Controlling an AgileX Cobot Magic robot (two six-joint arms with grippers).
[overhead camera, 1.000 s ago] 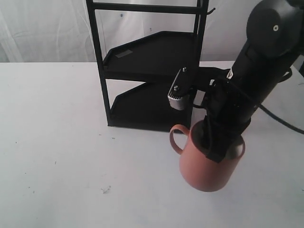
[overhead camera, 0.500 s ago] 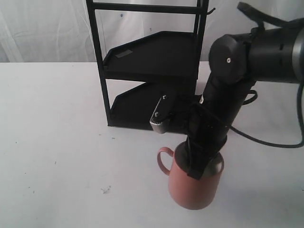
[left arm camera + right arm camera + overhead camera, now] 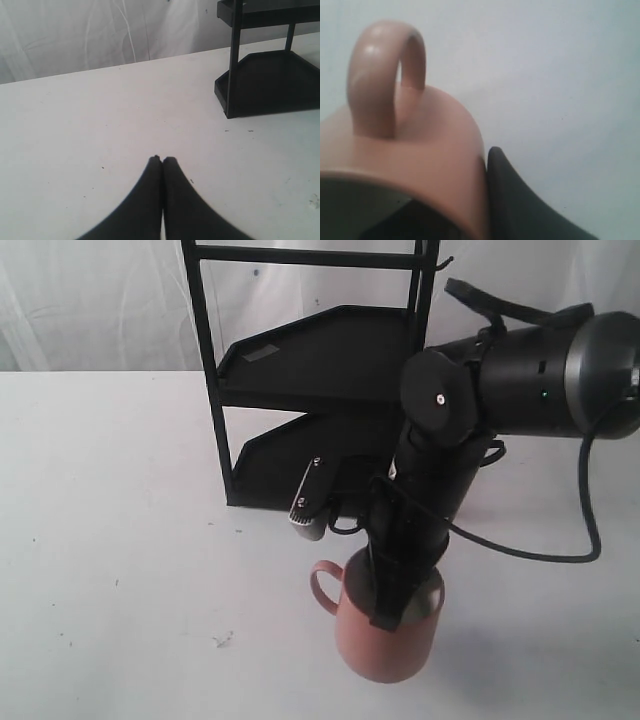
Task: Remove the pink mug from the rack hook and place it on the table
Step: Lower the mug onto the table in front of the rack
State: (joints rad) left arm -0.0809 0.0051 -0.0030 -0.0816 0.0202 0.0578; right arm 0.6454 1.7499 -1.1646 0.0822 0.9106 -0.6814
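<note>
The pink mug point(image 3: 385, 640) hangs upright low over the table point(image 3: 120, 520), in front of the rack point(image 3: 320, 360), with its handle point(image 3: 322, 586) pointing left. I cannot tell whether its base touches the tabletop. My right gripper point(image 3: 397, 602) is shut on the mug's rim, one finger inside and one outside. The right wrist view shows the mug point(image 3: 420, 145) pressed against the outer finger point(image 3: 515, 200) of that gripper point(image 3: 479, 172). The rack hook point(image 3: 443, 261) at the post's top is bare. My left gripper point(image 3: 162, 160) is shut and holds nothing, well above the table point(image 3: 75, 125).
The rack's two angled tray shelves point(image 3: 330, 340) stand just behind the mug. The rack's lower shelf point(image 3: 272, 80) is to one side in the left wrist view. A white curtain point(image 3: 90, 300) backs the table. A cable point(image 3: 590, 510) trails from the right arm.
The right arm has carried the mug leftward and lower, toward the table's front, swinging away from the rack. The left gripper's earlier state is not shown.
</note>
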